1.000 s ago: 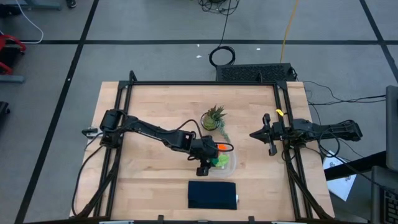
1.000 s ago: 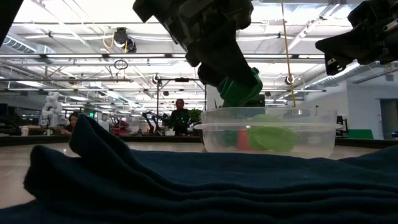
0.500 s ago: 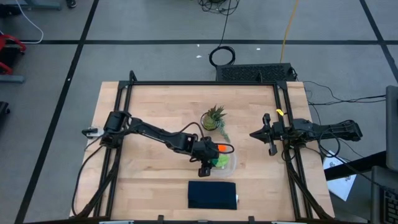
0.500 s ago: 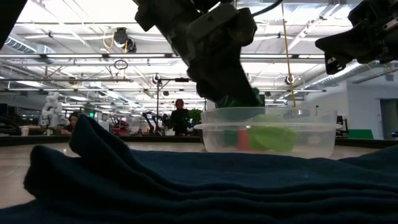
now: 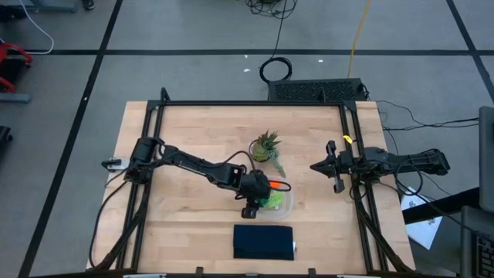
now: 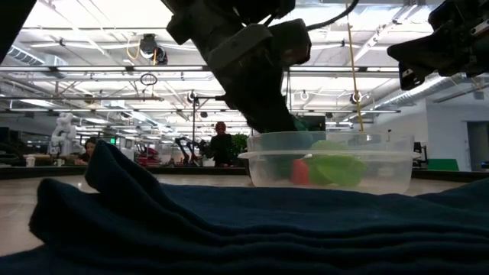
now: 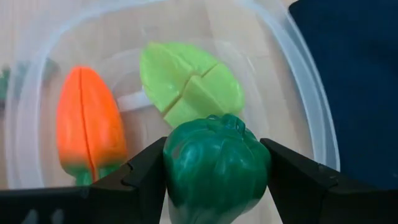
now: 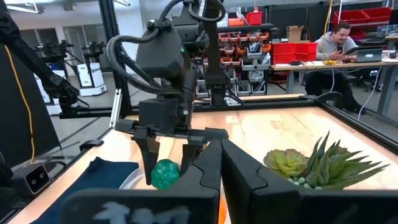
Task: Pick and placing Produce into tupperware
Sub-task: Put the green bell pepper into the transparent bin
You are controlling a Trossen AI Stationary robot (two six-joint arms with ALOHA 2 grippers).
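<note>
The clear tupperware [image 5: 282,202] stands right of the table's middle, toward its near edge. In it lie an orange carrot [image 7: 87,124] and a lime-green piece [image 7: 189,84]. My left gripper [image 7: 214,183] reaches over the tupperware's rim [image 6: 328,155] and is shut on a dark green pepper [image 7: 214,165], just above the lime-green piece. The right wrist view shows the same pepper [image 8: 165,173] between the left fingers. My right gripper [image 5: 315,166] hangs shut by the table's right edge, touching nothing. My left gripper pinches the dark green pepper by its two opposite sides [image 7: 174,168] between its two fingers [image 7: 146,180]. The fingers slant down into the tupperware from the table's left. The pepper is lifted clear, above the lime-green piece, inside the rim.
A spiky potted plant [image 5: 266,147] stands just beyond the tupperware. A folded navy cloth [image 5: 264,242] lies at the near edge and fills the foreground of the low view [image 6: 229,221]. Black frame rails [image 5: 351,147] run along the table's sides. People sit in the room beyond.
My left gripper has come down with the dark green pepper, still shut on it. In the low view the pepper stood above the tupperware's rim a second ago; now it has sunk to rim level and is mostly hidden behind it.
</note>
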